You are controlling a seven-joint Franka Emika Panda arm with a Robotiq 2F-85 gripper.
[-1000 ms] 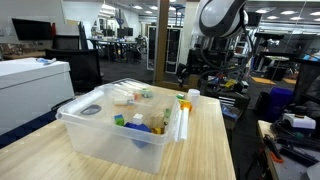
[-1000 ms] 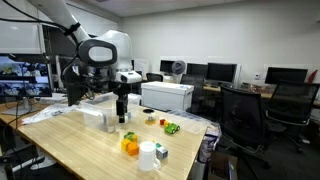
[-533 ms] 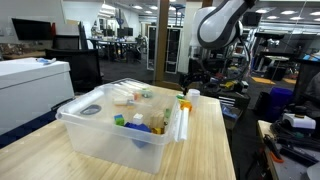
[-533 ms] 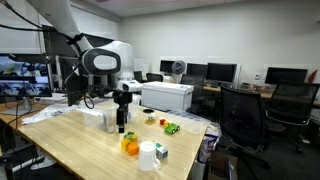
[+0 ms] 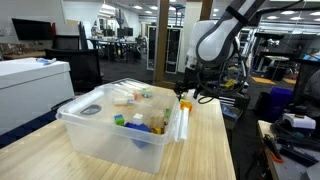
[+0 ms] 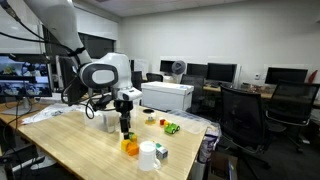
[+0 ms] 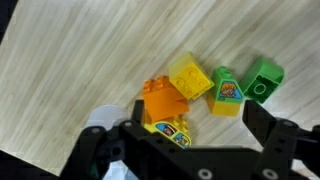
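Note:
My gripper (image 7: 195,138) is open and hangs just above a small cluster of toy bricks on the wooden table. Between its fingers lie an orange brick (image 7: 163,102) and a yellow picture brick (image 7: 170,131). A plain yellow brick (image 7: 190,76), a yellow-green picture brick (image 7: 227,92) and a green brick (image 7: 265,80) lie just beyond. In both exterior views the gripper (image 5: 186,92) (image 6: 125,126) stands over the orange brick (image 6: 130,146), with no contact visible. Nothing is held.
A clear plastic bin (image 5: 100,135) with several toys stands beside the bricks. A white cup (image 6: 148,156) (image 7: 99,119) sits close to the cluster. Green pieces (image 6: 171,127) lie farther along the table. A white box (image 6: 167,96), office chairs and desks stand around.
The arm has come down from high above the table to just over the brick cluster. The jaws have stayed open.

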